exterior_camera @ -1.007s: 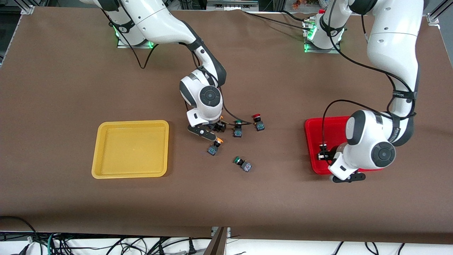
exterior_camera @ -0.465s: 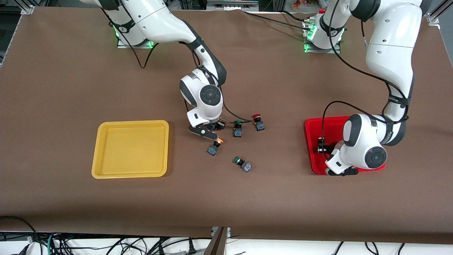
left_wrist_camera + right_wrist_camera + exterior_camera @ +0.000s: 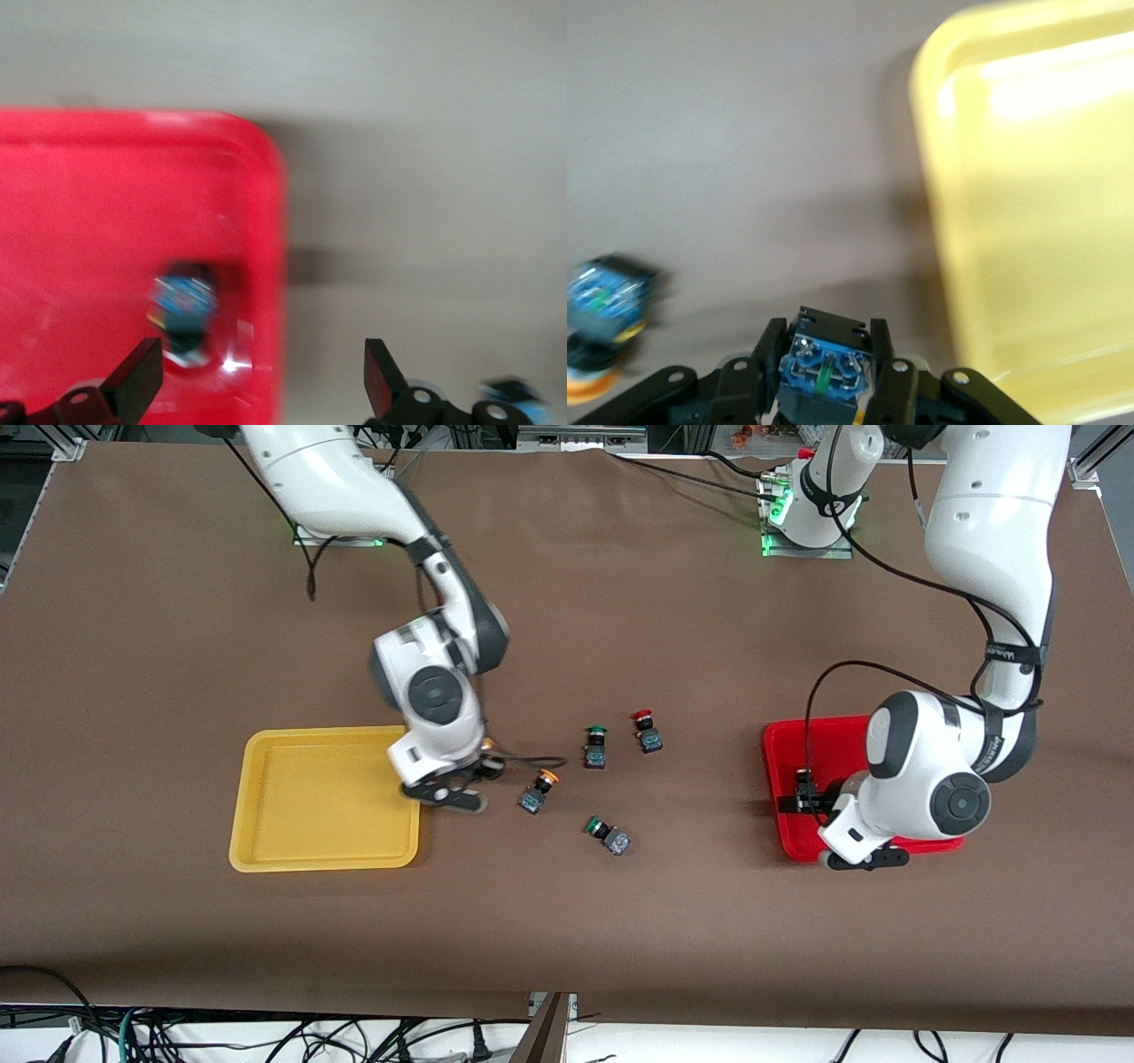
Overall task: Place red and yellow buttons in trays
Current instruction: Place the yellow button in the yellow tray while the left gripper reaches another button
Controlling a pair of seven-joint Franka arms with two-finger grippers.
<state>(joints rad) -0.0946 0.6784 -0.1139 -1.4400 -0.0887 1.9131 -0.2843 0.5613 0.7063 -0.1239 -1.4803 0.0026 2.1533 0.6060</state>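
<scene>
Our right gripper (image 3: 483,771) has carried a yellow button (image 3: 822,370) from the cluster to just beside the yellow tray (image 3: 266,859), which lies toward the right arm's end. Our left gripper (image 3: 264,390), jaws wide, hovers over a button (image 3: 184,310) in the red tray (image 3: 780,753).

You see a yellow button (image 3: 824,372) clamped aloft beside the yellow tray (image 3: 266,850), another (image 3: 537,790) lying tipped mid-table. One red button (image 3: 647,731) stands near the green ones; a switch (image 3: 183,310) rests in the red tray (image 3: 780,744).
</scene>
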